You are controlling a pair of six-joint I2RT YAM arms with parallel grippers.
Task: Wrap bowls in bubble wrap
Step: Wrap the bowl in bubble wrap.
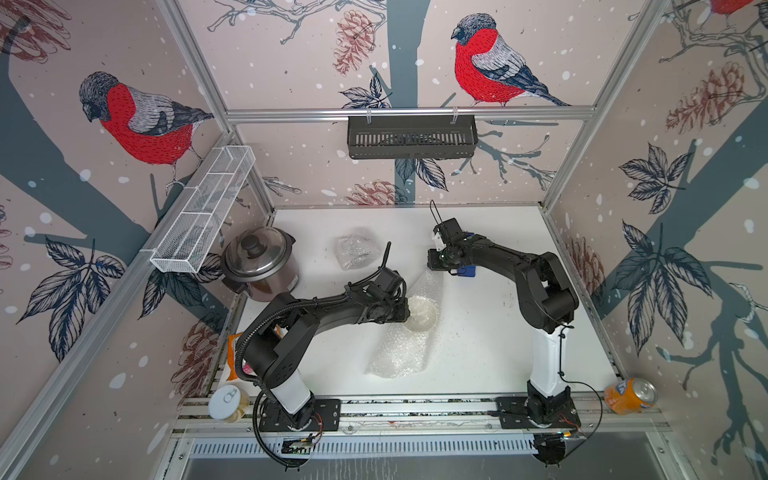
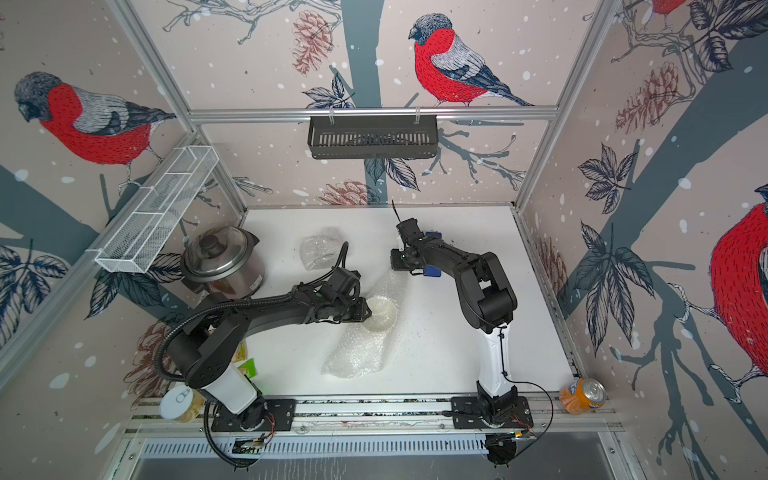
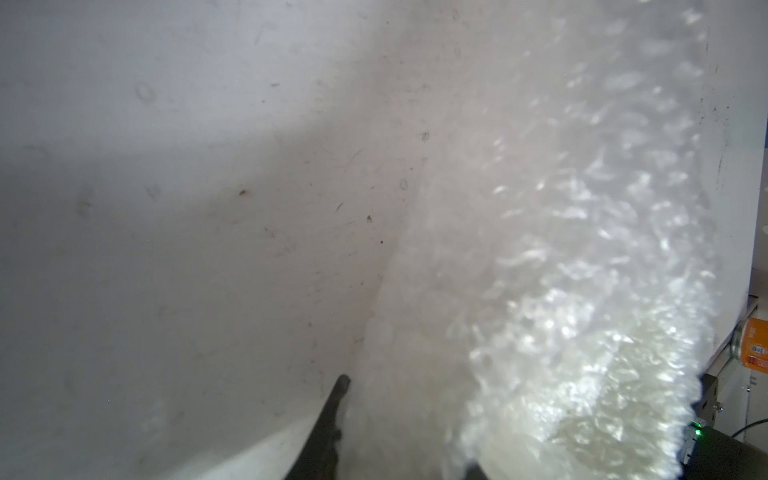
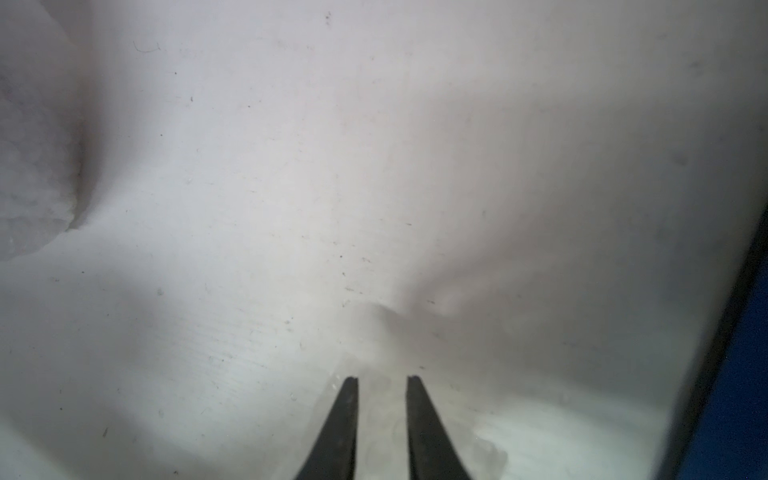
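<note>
Your cream bowl [image 1: 423, 312] sits mouth-up on the middle of the bubble wrap sheet [image 1: 397, 353]. The sheet lies as a long strip across the bench [image 1: 498, 332], with loose wrap beyond the bowl at each end. That layout makes sense, since either end can be folded over the bowl.

Your left claw [image 1: 408, 312] is at the bowl's rim on the side toward its own arm. I judge it is there to pin the bowl so that a pull on the sheet can't drag it along. In the left wrist view one finger [image 3: 337, 411] shows beside a wall of wrap and the other is mostly buried. So you cannot tell whether that claw is clamped on the rim, on the wrap, or only resting there.

Your right claw [image 4: 382, 379] is at the far end of the strip, low against the bench. Its jaws are still a little apart, with what looks like clear film between them. That looks like the start of the corner grip for a first fold, up and over the bowl toward the left claw. Thin film can slip out of so small a pinch, so lift gently.

A crumpled bundle of wrap [image 1: 356, 248] lies farther back, near the cooker [image 1: 259, 264]. Whether the other bowl is inside it can't be made out. The blue tape dispenser [image 1: 467, 272] sits just beside the right claw, partly under its arm.
</note>
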